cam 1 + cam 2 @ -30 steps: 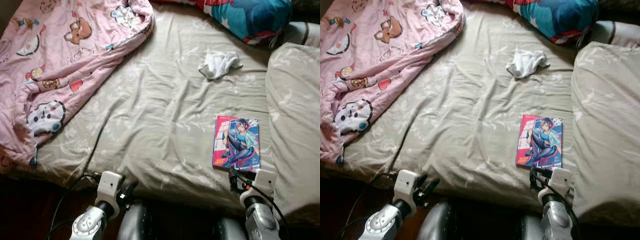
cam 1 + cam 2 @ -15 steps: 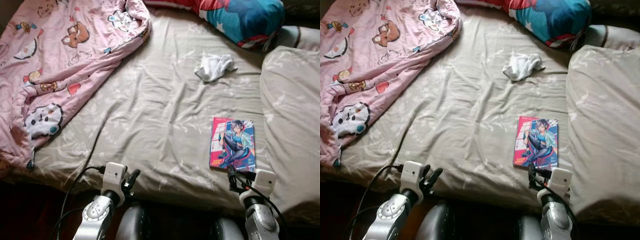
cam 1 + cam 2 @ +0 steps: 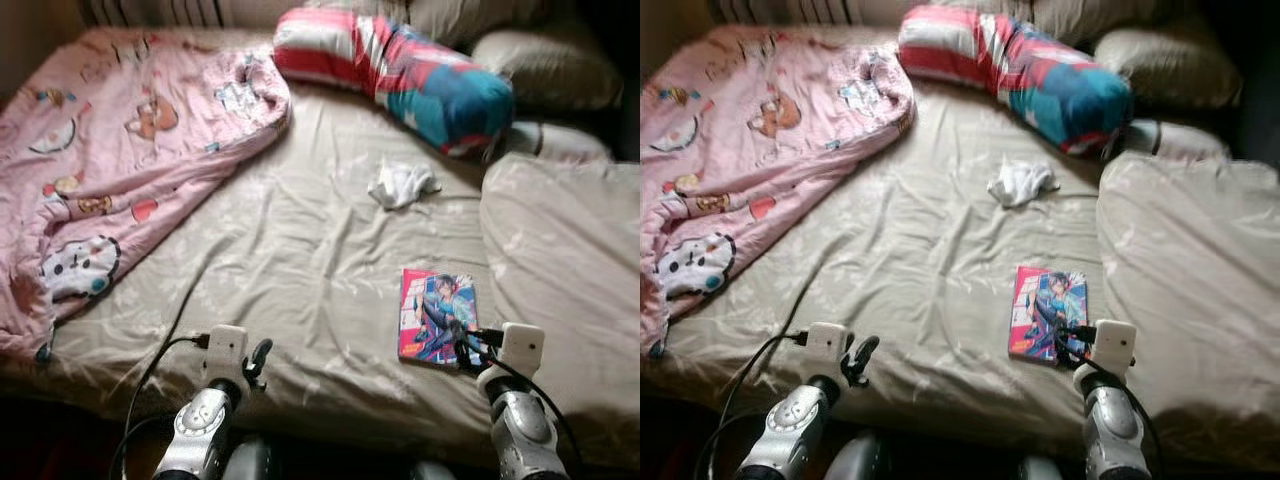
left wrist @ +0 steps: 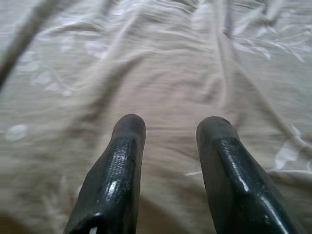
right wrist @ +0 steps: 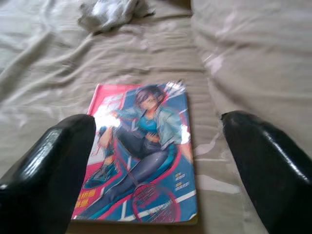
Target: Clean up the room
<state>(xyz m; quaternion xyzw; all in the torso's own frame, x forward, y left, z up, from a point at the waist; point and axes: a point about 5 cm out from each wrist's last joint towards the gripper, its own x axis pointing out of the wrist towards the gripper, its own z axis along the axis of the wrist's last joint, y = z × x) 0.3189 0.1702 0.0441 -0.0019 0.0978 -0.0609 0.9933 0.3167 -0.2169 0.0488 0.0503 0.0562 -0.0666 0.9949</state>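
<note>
a comic book with a pink and blue cover lies flat on the beige bed sheet near the bed's front edge, beside a beige pillow, and the right tool hangs just above its near end with both fingers spread wide and gripping nothing. the left tool hovers over bare sheet at the front edge, its fingers parted and empty. farther back lie a crumpled white cloth, a pink cartoon blanket and a red and teal bolster.
</note>
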